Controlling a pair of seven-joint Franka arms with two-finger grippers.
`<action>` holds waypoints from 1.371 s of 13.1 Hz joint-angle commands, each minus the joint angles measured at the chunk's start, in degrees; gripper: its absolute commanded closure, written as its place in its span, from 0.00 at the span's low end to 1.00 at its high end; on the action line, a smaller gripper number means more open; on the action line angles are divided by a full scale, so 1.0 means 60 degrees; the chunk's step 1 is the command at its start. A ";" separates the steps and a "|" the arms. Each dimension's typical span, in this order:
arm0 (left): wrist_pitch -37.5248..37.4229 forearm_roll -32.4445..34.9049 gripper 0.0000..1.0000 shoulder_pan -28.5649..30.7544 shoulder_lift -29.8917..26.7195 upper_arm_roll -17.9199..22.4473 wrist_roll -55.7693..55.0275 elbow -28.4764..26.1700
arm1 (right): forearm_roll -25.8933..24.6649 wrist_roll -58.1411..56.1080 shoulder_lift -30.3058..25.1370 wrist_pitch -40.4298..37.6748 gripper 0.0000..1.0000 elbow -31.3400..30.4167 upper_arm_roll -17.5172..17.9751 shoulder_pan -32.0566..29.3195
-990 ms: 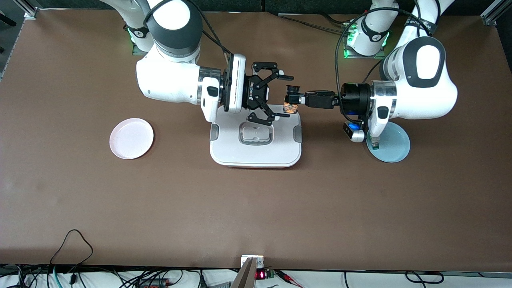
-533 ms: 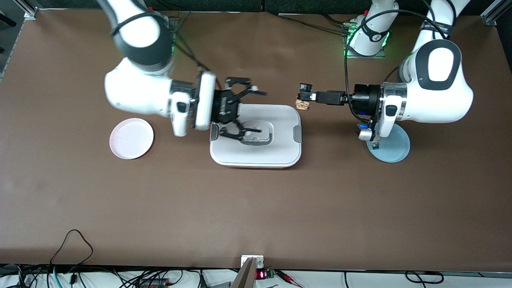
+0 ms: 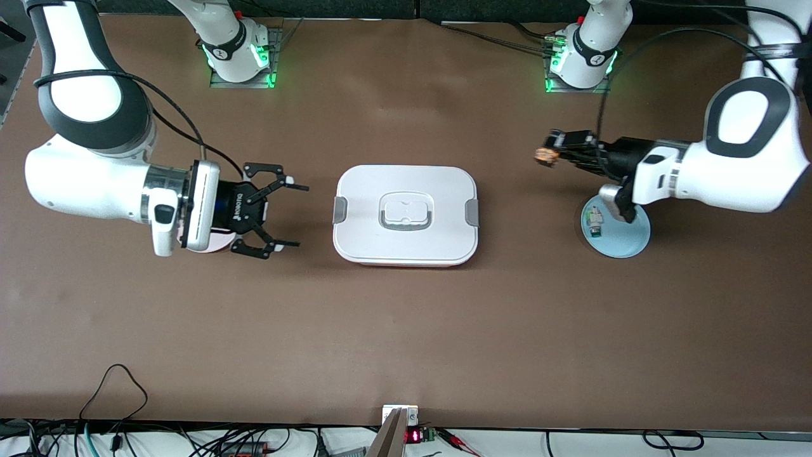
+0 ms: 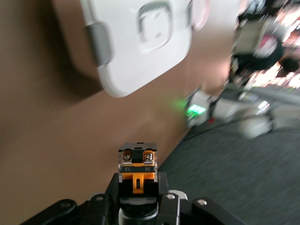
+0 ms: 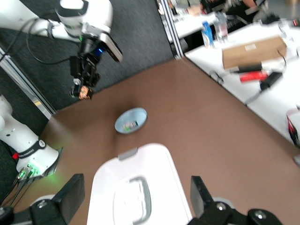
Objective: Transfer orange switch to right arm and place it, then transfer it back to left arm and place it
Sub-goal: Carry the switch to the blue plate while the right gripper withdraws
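The orange switch (image 3: 543, 155) is a small black and orange part. My left gripper (image 3: 550, 152) is shut on it, up in the air over bare table between the box and the blue plate. In the left wrist view the switch (image 4: 137, 164) sticks out from between the fingers of my left gripper (image 4: 138, 187). The white lidded box (image 3: 406, 247) stands mid-table. My right gripper (image 3: 288, 216) hangs open and holds nothing, over the table beside the box toward the right arm's end. In the right wrist view, the right gripper (image 5: 136, 183) is wide open toward the box (image 5: 154, 159).
A blue plate (image 3: 625, 238) with a small white-and-green part (image 3: 594, 222) sits under the left arm's wrist. A pink plate (image 3: 219, 242) is mostly hidden under the right arm's wrist. Cables lie along the table edge nearest the front camera.
Both arms have drawn apart. The right gripper, still open, left the box for the right arm's end. The left gripper carried the switch toward the left arm's end.
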 commanded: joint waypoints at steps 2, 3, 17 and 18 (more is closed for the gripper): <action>-0.0320 0.2273 0.94 0.0070 0.0192 -0.0103 0.2433 0.0360 | -0.2139 0.3727 -0.0709 -0.0007 0.00 -0.0200 -0.0037 0.0061; -0.0262 0.2947 0.94 0.0026 0.0192 -0.0161 0.2975 0.0360 | -0.2945 0.5087 -0.0754 -0.0007 0.00 -0.0171 -0.0037 0.0061; 0.4626 0.8198 0.95 0.0726 0.0968 -0.0177 0.9613 -0.1497 | -1.1564 1.3553 -0.1750 -0.2981 0.00 0.0035 -0.0138 0.0281; 0.5168 0.8227 0.95 0.0917 0.0968 -0.0162 0.9906 -0.1805 | -1.1494 1.3597 -0.1794 -0.3155 0.00 0.0035 -0.0473 0.0266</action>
